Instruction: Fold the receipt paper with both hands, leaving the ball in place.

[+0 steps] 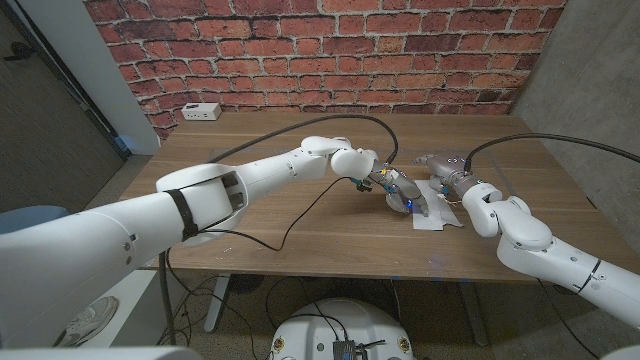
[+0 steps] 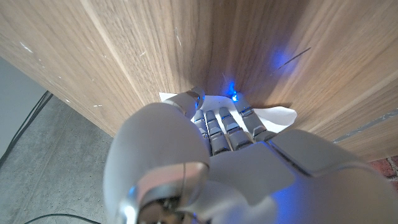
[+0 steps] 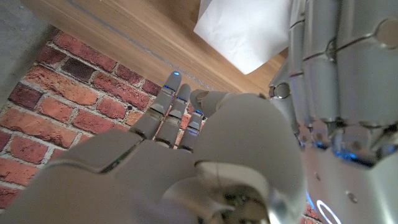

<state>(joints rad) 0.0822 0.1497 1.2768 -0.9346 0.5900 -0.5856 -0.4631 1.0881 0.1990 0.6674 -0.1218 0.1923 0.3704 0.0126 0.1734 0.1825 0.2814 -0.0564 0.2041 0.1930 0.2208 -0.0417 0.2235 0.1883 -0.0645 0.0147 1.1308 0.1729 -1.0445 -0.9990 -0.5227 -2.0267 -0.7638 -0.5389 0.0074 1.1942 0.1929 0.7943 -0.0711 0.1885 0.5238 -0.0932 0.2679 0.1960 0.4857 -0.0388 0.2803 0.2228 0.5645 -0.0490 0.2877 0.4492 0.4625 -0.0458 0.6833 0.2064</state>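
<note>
Under my left hand point(image 1: 398, 190) the receipt point(image 1: 437, 218) lay, fingertips point(image 2: 229, 124) pressing it. My right hand point(image 1: 440, 166) hovered just beside; I couldn't tell either hand's grip.

receipt paper point(image 1: 437, 217) mostly hidden under left hand point(image 1: 400, 192), grip unclear

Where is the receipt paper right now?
In the head view the receipt paper lies around the middle of the table's depth, right of centre, under and between the left hand and the right hand.

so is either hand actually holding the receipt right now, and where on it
The left hand presses its fingers down on the receipt paper at its left edge; a true grip cannot be told. The right hand hovers beside it, holding nothing.
</note>
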